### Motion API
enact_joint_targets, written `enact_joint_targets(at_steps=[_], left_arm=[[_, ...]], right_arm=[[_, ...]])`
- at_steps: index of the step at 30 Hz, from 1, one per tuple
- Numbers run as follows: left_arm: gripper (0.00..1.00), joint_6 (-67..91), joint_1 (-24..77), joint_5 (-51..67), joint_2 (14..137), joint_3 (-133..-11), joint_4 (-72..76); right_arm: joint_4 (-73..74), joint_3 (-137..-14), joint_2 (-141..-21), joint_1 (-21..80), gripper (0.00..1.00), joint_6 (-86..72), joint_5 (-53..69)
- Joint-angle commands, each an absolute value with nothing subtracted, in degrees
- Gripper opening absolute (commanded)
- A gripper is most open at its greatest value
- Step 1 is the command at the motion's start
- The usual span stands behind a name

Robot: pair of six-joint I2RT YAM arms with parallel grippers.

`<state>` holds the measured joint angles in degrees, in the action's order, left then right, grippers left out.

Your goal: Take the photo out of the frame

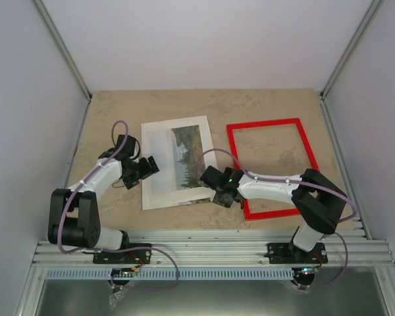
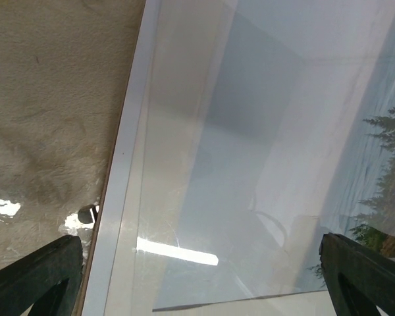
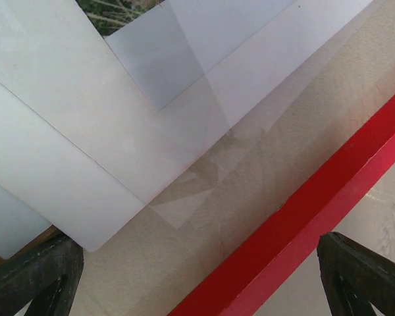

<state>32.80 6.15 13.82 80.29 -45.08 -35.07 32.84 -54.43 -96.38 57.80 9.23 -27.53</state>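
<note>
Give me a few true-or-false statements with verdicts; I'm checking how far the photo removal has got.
1. The frame is empty, with bare table showing through it. True.
2. The photo sits inside the frame. False: it lies left of the frame, with the white mat.
3. The right jaws grip the frame. False: they are open, over the table between the mat's corner and the frame.
4. The left jaws are open over the mat's left edge. True.
</note>
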Motion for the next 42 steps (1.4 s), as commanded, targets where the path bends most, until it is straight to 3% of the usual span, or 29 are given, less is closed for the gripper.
enact_joint_targets(at_steps=[1, 28, 42], left_arm=[[1.0, 32.0, 6.8, 14.0, 80.5, -46.7, -35.6], [1.0, 32.1, 7.4, 11.8, 80.7, -46.0, -36.6], [1.0, 31.5, 7.6, 10.2, 79.6, -46.1, -37.8]], right_arm=[[31.2, -54.5, -99.7, 57.1, 0.98, 9.5, -28.9], [25.8, -67.1, -108.5, 49.7, 0.98, 10.9, -28.8], [33.8, -72.7, -107.4, 46.5, 0.98, 0.8, -25.8]])
